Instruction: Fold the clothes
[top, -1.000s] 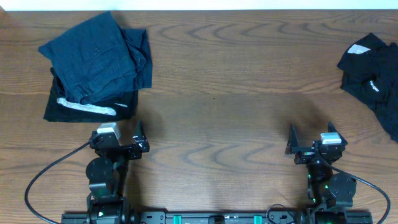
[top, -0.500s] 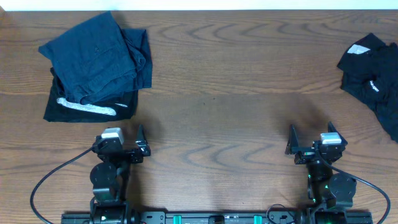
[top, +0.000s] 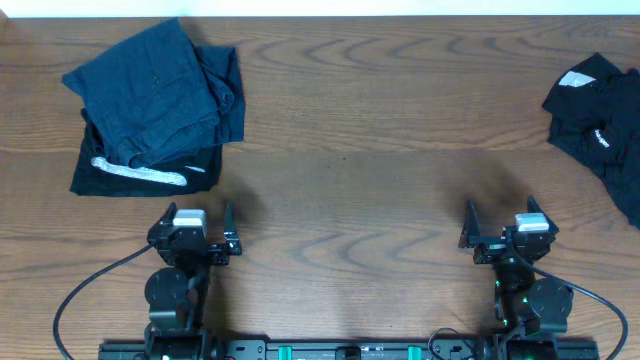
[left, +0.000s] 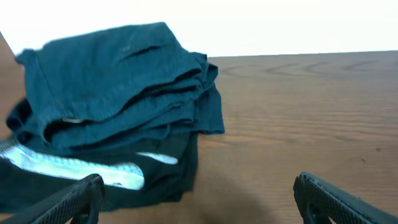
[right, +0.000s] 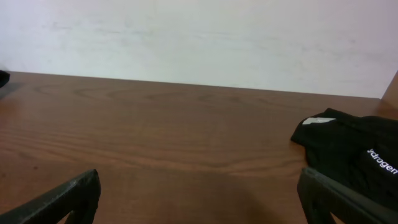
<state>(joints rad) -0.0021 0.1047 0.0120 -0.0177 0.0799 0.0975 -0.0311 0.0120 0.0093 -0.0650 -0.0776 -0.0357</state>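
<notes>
A folded navy-blue garment lies on top of a folded black one with a white stripe, stacked at the table's back left. In the left wrist view the navy piece and the black piece lie just ahead, to the left. An unfolded heap of black clothes with white marks sits at the right edge, also in the right wrist view. My left gripper is open below the stack, holding nothing. My right gripper is open over bare wood.
The wooden table stretches between the two piles. A pale wall runs along the table's far edge. Cables loop from both arm bases near the front edge.
My left gripper has drawn back a little toward the front edge and straightened. The right arm and the clothes have not moved.
</notes>
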